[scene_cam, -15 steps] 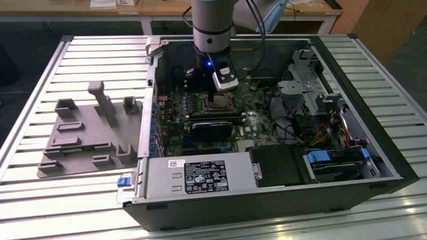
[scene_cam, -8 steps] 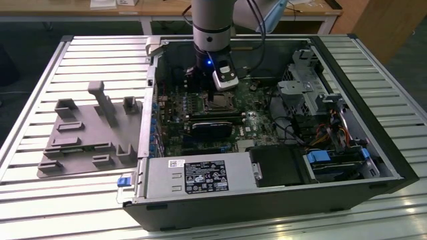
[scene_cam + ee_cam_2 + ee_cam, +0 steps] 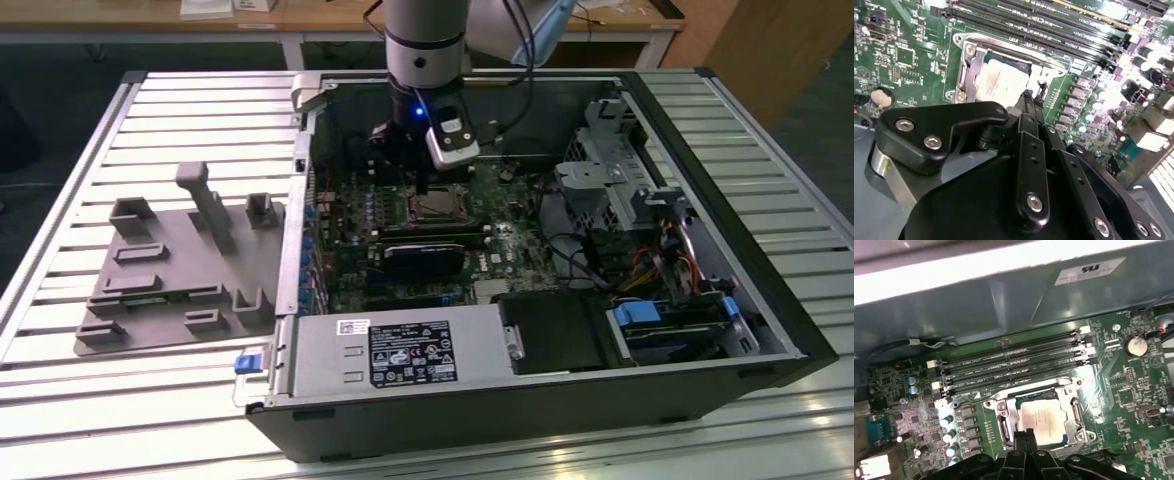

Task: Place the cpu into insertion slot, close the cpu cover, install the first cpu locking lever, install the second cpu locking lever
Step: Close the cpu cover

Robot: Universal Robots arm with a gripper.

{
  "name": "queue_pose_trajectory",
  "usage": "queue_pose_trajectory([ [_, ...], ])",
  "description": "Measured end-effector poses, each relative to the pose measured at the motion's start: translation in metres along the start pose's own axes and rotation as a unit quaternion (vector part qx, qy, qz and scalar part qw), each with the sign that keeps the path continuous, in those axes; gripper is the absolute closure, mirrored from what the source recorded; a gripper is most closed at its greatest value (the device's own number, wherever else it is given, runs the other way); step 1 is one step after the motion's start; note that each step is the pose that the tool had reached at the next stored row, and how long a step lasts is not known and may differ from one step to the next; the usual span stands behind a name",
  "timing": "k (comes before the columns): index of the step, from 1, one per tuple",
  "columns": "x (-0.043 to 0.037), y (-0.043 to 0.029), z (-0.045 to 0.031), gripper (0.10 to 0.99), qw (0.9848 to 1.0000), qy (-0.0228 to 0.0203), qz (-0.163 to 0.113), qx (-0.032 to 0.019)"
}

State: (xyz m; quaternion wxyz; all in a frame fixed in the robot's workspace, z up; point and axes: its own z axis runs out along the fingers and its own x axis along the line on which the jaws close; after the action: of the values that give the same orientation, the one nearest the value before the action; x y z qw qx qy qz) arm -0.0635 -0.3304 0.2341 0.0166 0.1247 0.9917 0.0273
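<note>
Exterior view takes in one open computer case point(image 3: 747, 300) and one grey tray point(image 3: 147, 290) beside it, with the claw point(image 3: 418, 188) low over the insertion slot point(image 3: 434, 207). Up close, the first wrist view shows one cpu point(image 3: 1041, 421) lying in that slot, one cpu cover point(image 3: 1004, 421) down around it, four long memory slots point(image 3: 1014, 362), and the claw's fingertips point(image 3: 1020, 437) pinched narrow.

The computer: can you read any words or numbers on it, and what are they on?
Nothing reads clearly.
Black sticker on the metal box: too small.
White sticker on the case wall: blurred.
White print along the memory slots: too small.
Print on the chip: too faint.
</note>
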Motion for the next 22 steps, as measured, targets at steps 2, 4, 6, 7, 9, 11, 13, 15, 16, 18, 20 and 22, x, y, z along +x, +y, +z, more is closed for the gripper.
queue_pose_trajectory([
  [2,-0.0001,0.0002,-0.0044,0.980,1.0000,0.0000,0.000,0.0001],
  [4,-0.0002,0.0004,-0.0059,0.980,1.0000,0.0000,0.000,0.0000],
  [6,-0.0002,0.0004,-0.0059,0.980,1.0000,0.0000,0.000,0.0000],
  [7,-0.0007,0.0005,-0.0059,0.980,1.0000,0.0000,0.000,0.0000],
  [9,-0.0035,0.0012,-0.0059,0.980,1.0000,0.0001,0.000,0.0001],
  [11,-0.0042,0.0014,-0.0052,0.980,1.0000,0.0000,0.000,-0.0001],
  [13,-0.0041,0.0012,-0.0036,0.980,1.0000,-0.0001,0.002,0.0001],
  [15,-0.0041,0.0011,-0.0018,0.980,1.0000,-0.0004,0.006,0.0002],
  [16,-0.0041,0.0010,-0.0010,0.980,1.0000,-0.0005,0.009,0.0003],
  [18,-0.0041,0.0009,-0.0001,0.980,0.9999,-0.0007,0.013,0.0005],
  [20,-0.0041,0.0009,-0.0001,0.980,0.9999,-0.0007,0.013,0.0005],
  [22,-0.0041,0.0010,-0.0011,0.980,0.9999,-0.0007,0.013,0.0004],
])
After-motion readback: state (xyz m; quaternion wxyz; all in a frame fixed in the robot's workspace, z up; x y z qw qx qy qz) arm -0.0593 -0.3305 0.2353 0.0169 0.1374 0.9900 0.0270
